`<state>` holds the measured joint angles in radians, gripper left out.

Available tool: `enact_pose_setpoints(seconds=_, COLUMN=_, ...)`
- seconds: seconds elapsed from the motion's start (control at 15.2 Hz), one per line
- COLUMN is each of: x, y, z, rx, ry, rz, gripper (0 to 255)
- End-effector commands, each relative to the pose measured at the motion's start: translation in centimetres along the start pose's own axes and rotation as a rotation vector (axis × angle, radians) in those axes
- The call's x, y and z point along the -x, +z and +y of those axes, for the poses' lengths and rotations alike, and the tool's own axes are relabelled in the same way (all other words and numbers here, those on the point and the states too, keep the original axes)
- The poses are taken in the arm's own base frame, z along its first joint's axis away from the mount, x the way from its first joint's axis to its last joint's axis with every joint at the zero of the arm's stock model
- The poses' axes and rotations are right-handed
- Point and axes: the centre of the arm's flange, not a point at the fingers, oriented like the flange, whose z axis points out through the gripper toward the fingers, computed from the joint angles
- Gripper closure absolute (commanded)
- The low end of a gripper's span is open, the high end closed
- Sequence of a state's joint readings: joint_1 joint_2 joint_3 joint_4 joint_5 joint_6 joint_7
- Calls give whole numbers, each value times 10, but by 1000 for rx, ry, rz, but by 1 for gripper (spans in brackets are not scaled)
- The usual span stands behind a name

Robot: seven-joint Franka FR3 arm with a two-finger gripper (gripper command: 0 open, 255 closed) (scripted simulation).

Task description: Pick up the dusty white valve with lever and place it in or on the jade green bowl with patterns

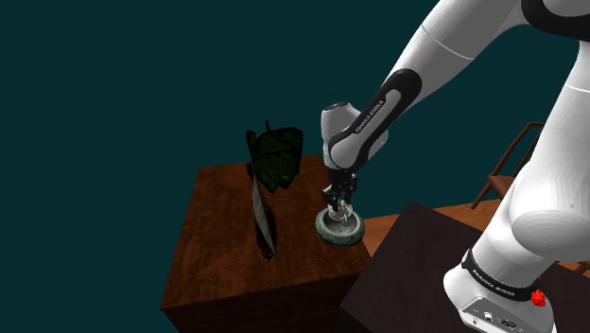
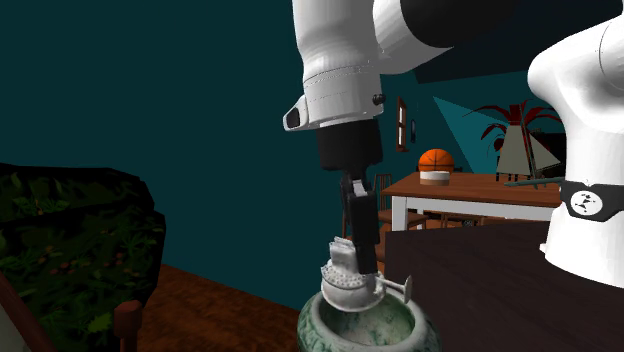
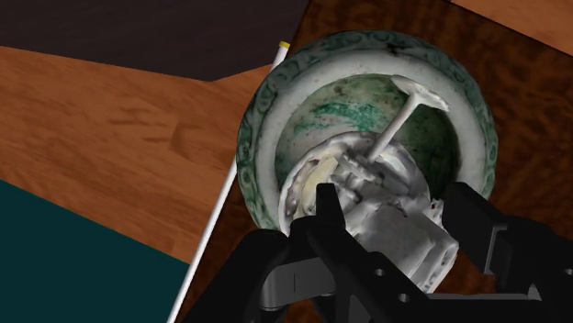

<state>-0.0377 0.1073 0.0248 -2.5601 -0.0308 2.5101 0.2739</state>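
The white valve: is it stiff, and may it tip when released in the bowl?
Likely stiff: the valve shows no bending in the gripper. Its thin lever sticks out to one side, so it may lean that way or catch the rim of the bowl.

Leaf-patterned chair (image 1: 274,156) on wooden table (image 1: 217,255); basketball (image 2: 436,160) — orange — well behind.

Whitish valve (image 2: 347,288), lever sideways, held over the green-patterned bowl (image 3: 273,90).

One whitish valve with a lever (image 3: 367,188), one green patterned bowl (image 3: 349,44), one dark leaf-patterned chair (image 1: 276,156), two brown wooden tables (image 1: 217,248), one orange basketball (image 2: 436,160).
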Motion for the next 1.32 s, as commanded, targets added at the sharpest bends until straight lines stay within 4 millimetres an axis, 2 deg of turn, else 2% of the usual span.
enact_pose_setpoints(seconds=0.0, x=0, y=0, z=0, rx=0, ry=0, rz=0, gripper=255)
enact_pose_setpoints(seconds=0.07, x=0, y=0, z=0, rx=0, ry=0, rz=0, gripper=255)
enact_pose_setpoints(seconds=0.13, x=0, y=0, z=0, rx=0, ry=0, rz=0, gripper=0)
enact_pose_setpoints(seconds=0.46, x=0, y=0, z=0, rx=0, ry=0, rz=0, gripper=0)
enact_pose_setpoints(seconds=0.73, x=0, y=-50, z=0, rx=0, ry=0, rz=0, gripper=0)
enact_pose_setpoints(seconds=1.25, x=0, y=-50, z=0, rx=0, ry=0, rz=0, gripper=0)
